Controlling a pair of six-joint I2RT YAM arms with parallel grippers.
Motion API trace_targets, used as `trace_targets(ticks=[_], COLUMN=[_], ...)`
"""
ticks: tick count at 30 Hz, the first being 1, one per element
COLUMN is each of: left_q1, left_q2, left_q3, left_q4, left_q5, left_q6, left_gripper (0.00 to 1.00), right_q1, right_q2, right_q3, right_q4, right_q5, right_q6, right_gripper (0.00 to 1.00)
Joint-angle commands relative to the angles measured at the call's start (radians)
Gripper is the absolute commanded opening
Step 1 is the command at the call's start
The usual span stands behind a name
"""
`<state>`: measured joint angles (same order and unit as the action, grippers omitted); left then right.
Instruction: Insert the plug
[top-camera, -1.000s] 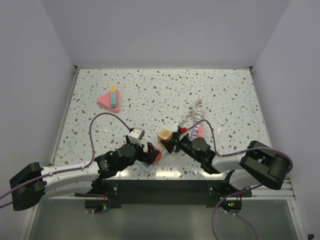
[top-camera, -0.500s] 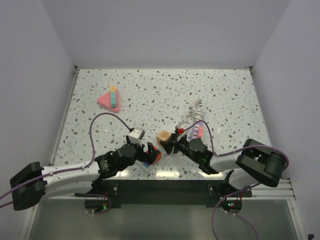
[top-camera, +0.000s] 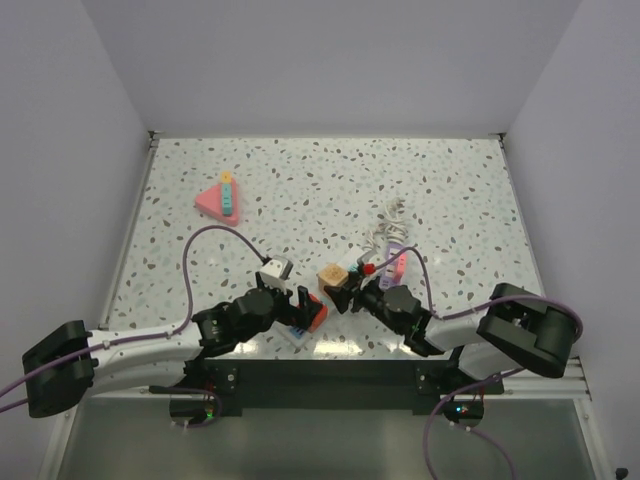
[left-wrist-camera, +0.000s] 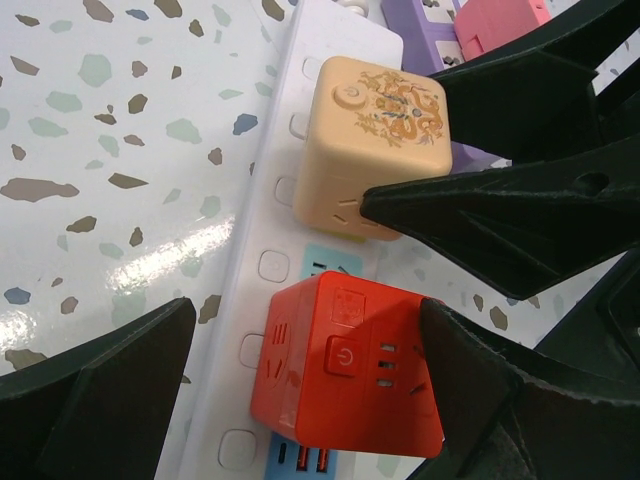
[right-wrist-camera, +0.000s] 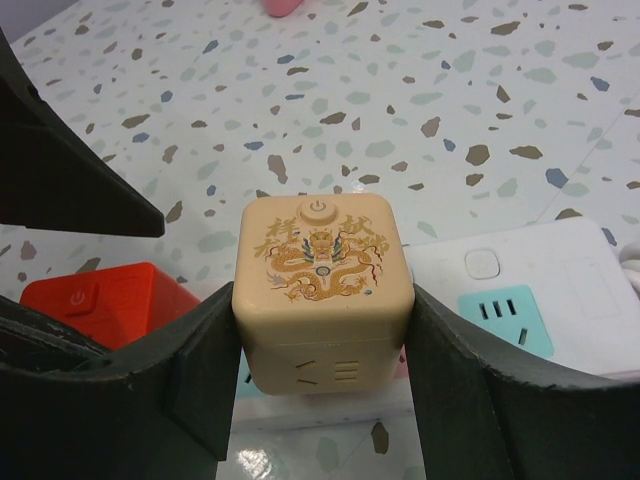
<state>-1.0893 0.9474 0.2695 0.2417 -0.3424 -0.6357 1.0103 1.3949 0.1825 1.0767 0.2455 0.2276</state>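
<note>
Speckled desk (top-camera: 450, 190), pink wedge (top-camera: 218, 200) at back left. Left jaws stand wide either side of red cube (left-wrist-camera: 350, 370), which sits on white power strip (left-wrist-camera: 255, 215). Right jaws clamp beige cube plug (right-wrist-camera: 322, 290) w/ dragon print, just beside red one, over strip.

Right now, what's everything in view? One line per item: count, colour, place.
table: 1, white speckled, under everything
power strip: 1, white, near edge between the arms
red cube adapter: 1, red, on the power strip
beige cube adapter: 1, beige with dragon print, over the power strip beside the red one
purple piece: 1, purple, just beyond the power strip
pink piece: 1, pink, beside the purple piece
cable: 1, white, coiled, right of centre
pink triangle: 1, pink, small coloured blocks on it, far left
left gripper: 1, black, open, straddling the red cube adapter
right gripper: 1, black, shut on the beige cube adapter
</note>
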Motion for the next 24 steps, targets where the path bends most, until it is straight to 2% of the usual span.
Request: trace_targets(ticks=[1, 5, 11, 24], left_q1=[-0.004, -0.004, -0.004, -0.004], left_q2=[0.03, 0.03, 0.037, 0.048], left_q3=[0.004, 0.004, 0.008, 0.022], left_q4=[-0.071, -0.073, -0.076, -0.119], left_q5=[-0.012, -0.015, -0.02, -0.086], left_q6=[0.024, 0.024, 0.025, 0.004], left_gripper=[0.98, 0.98, 0.98, 0.99], right_q1=[0.016, 0.042, 0.065, 0.105], right_q2=[0.073, 0.172, 0.253, 0.128], right_q3=[-0.035, -0.048, -0.046, -0.087], right_q4=[0.051, 0.159, 0.219, 0.069], right_q5=[0.04, 0.048, 0.043, 0.071], right_q6=[-0.005, -0.014, -0.007, -0.043], right_gripper=[0.0, 0.0, 0.0, 0.0])
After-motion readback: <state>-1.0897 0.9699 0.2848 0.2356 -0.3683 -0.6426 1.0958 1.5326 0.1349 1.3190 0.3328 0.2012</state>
